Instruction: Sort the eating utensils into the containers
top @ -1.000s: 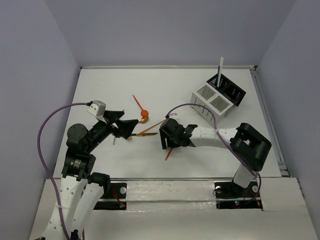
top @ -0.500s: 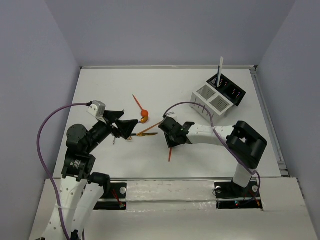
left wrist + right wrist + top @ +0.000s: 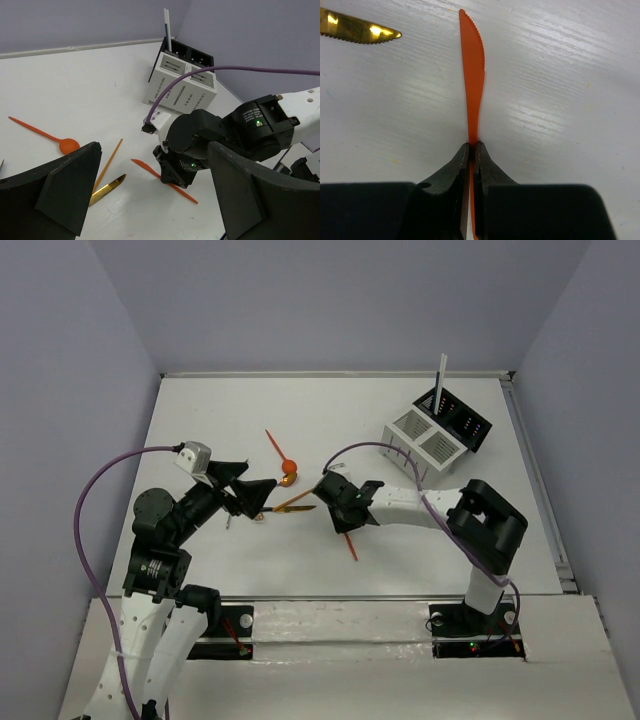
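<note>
Orange plastic knife is the one getting handled. It sits low against the white table, around the middle and a bit toward the near edge, with its serrated blade pointing away from the right wrist cam. Can't tell if it's actually touching the surface. The right gripper has its jaws pinched tight on the handle just behind the blade, and from overhead the rest of the handle pokes out toward the near edge.

Just off to the side of the blade tip, not touching, lies a gold knife. A thin orange piece lies right next to that, and an orange round-bowled spoon lies further back.

The left gripper hovers near the gold knife, fingers spread wide with nothing in them.

Well apart, at the far right, the white slatted caddy sits joined to the black box, with a white utensil standing upright in the black one.
</note>
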`<state>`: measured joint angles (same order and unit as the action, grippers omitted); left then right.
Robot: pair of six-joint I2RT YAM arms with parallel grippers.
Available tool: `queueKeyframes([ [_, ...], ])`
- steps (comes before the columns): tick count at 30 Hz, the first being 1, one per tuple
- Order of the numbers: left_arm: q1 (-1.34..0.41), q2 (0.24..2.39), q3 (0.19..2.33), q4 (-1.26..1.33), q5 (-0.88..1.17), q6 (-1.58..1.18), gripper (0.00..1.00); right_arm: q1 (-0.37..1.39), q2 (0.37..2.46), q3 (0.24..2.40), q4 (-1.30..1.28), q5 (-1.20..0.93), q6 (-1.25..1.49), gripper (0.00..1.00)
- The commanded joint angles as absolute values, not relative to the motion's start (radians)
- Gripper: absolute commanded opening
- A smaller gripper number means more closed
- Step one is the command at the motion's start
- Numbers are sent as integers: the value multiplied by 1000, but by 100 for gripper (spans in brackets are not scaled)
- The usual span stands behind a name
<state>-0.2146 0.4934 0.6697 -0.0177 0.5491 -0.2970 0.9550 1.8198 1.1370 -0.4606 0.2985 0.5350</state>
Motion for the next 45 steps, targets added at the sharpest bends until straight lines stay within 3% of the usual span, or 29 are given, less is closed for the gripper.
queueKeyframes([
  [1,-218,483,684,40,569,-299,99,954,1781,1098,-471,354,546,7],
  [9,-218,483,684,38,569,-298,99,942,1433,1016,-197,512,476,7],
  [12,-218,482,684,38,574,-298,99,855,1243,982,-83,625,394,7],
  [18,-218,485,684,37,574,-298,99,629,1101,928,265,614,238,7],
  [28,-236,495,689,34,574,-295,99,399,1383,1115,523,575,48,7],
  [35,-236,503,690,34,580,-295,99,377,1584,1195,569,561,-66,7],
  [45,-236,506,689,34,577,-290,99,368,1672,1120,583,552,-2,7],
])
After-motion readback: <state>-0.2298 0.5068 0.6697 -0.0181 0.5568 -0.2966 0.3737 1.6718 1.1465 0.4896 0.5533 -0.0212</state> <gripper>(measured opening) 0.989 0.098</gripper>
